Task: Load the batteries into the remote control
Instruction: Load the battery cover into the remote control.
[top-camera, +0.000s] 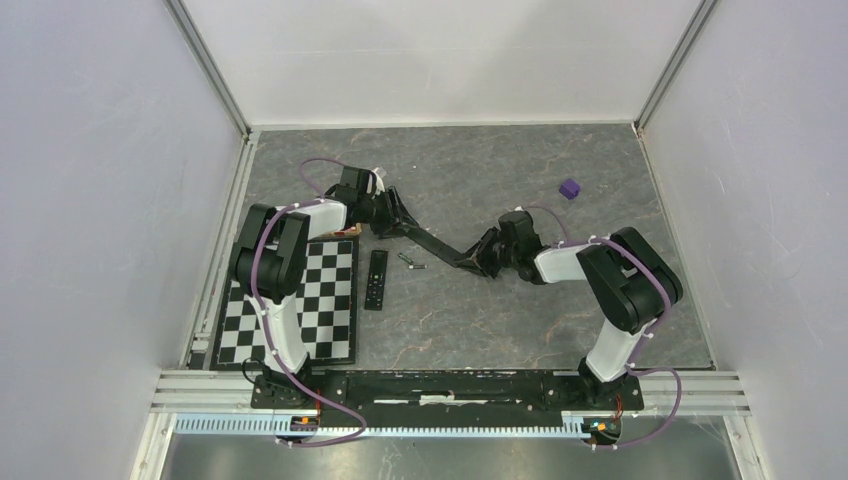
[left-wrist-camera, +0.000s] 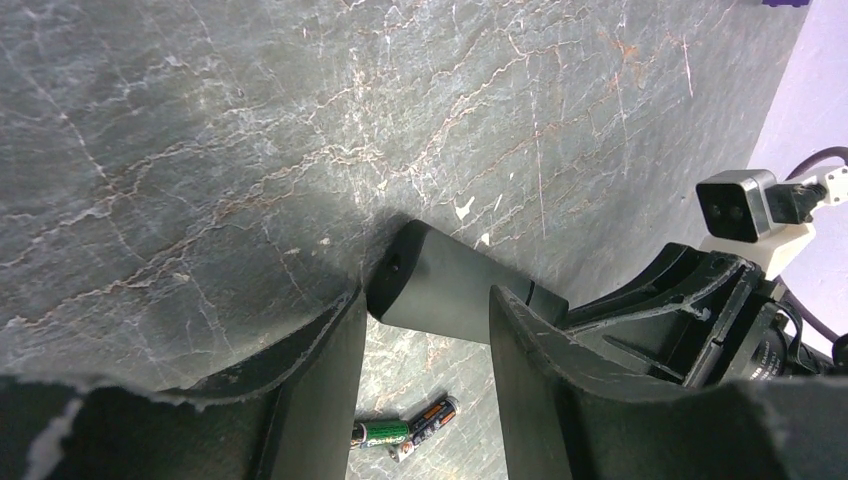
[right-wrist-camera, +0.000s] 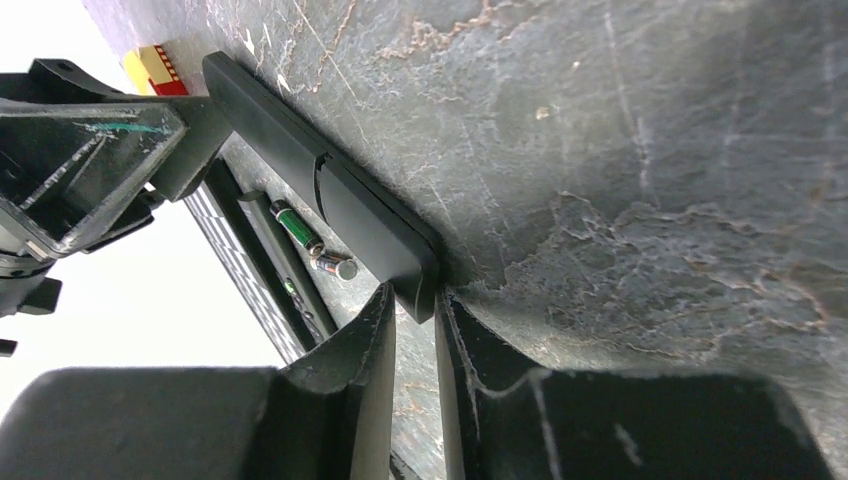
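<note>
My right gripper holds a slim black remote control (top-camera: 430, 243) above the table, its plain back up. My left gripper (top-camera: 393, 215) is part open at its far-left end, which shows between the fingers in the left wrist view (left-wrist-camera: 440, 290). My right gripper (top-camera: 478, 256) is shut on the other end, pinching its thin edge (right-wrist-camera: 415, 300). The cover seam shows on the remote's back (right-wrist-camera: 330, 190). Two batteries (top-camera: 408, 260) lie on the table below it, touching each other: one green (left-wrist-camera: 385, 432), one black with orange (left-wrist-camera: 437, 414). They also show in the right wrist view (right-wrist-camera: 300, 228).
A second black remote (top-camera: 376, 278) lies buttons up beside the checkerboard mat (top-camera: 300, 300). A purple cube (top-camera: 569, 188) sits at the back right. A yellow and red block (right-wrist-camera: 150, 68) lies near the left gripper.
</note>
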